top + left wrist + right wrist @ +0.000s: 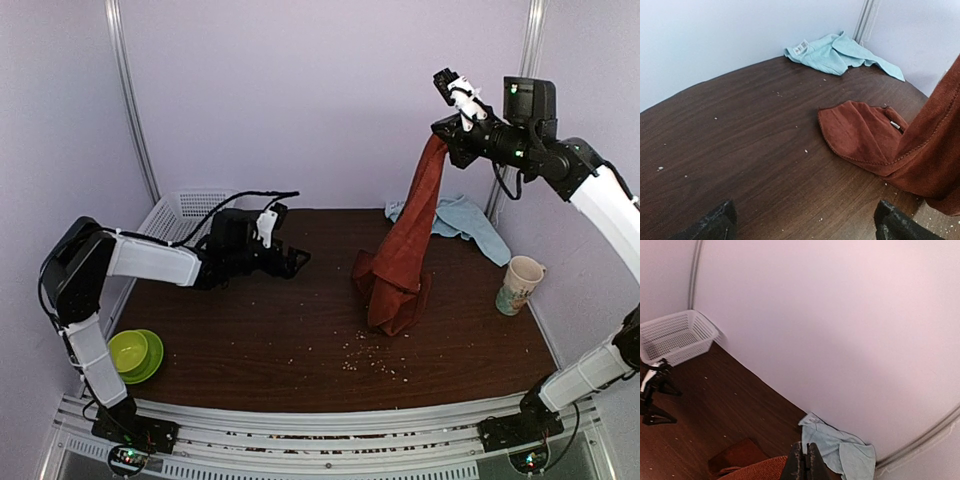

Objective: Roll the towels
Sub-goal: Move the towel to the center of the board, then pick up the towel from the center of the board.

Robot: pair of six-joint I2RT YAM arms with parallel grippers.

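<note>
Right jaws: together, clamped on the top end of the rust-red towel point(405, 240) and held high above the table point(250, 340). The towel's lower end lies bunched on the table, right of centre.

Left jaws: wide apart, low over the table's left half, holding nothing.

Light-blue towel point(460, 218): crumpled at the far right corner.

Risks:
- The single narrow pinch may slip and drop the cloth.
- The bunched end may fold under itself when laid out.
- A swing could tip the mug nearby.

Not determinable: how much cloth sits in the pinch. In the top view the hanging cloth hides part of the blue towel.
</note>
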